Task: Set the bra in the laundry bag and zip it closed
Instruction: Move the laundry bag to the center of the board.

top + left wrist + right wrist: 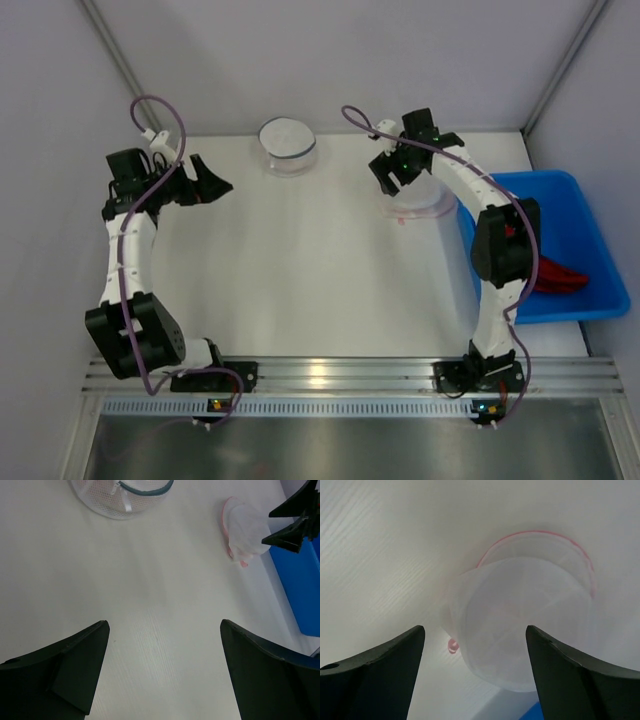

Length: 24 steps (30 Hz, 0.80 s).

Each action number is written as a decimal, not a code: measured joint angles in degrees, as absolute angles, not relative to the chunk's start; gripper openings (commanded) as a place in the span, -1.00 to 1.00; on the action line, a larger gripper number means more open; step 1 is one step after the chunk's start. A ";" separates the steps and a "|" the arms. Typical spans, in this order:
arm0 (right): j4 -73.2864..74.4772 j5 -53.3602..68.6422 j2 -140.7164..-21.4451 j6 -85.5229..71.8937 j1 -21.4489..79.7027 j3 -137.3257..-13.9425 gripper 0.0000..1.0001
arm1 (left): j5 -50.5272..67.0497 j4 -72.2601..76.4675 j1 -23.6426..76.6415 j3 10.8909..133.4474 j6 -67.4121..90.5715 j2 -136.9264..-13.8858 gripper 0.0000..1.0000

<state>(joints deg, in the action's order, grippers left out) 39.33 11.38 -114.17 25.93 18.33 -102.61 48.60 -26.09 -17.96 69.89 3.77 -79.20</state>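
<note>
Two grippers stand wide open and empty: left gripper [212, 178] at 10 o'clock, right gripper [475, 628] over the white, pink-trimmed laundry bag [525, 615] at 2 o'clock on the table [300, 280]. Round white mesh laundry bag [287, 145] lies at 12 o'clock. Expect light, limp fabric: pinch the bag's rim.

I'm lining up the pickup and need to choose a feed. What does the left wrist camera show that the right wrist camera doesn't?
Only the left wrist view shows the laundry bag at 12 o'clock, at the top edge of the picture, and the right gripper from outside, open over the pink-trimmed laundry bag.

Only the right wrist view shows the pink-trimmed bag close up between its own fingers, with the pink edging and a small pink piece at its rim.

Both show the pink-trimmed bag lying on the white table and part of the blue bin.
</note>
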 measured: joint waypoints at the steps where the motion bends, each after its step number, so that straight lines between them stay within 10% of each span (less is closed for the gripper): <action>1: 39.99 11.51 -114.65 25.93 18.35 -102.17 0.66 | 48.73 -26.09 -17.96 69.65 3.66 -78.63 0.97; 15: 42.06 15.99 -119.90 22.28 20.38 -92.51 -0.08 | 49.15 -25.69 -17.96 67.11 2.96 -74.50 0.97; 24: 39.05 25.78 -119.26 11.38 33.47 -92.60 0.27 | 52.60 -25.65 -17.96 66.59 3.20 -74.48 0.96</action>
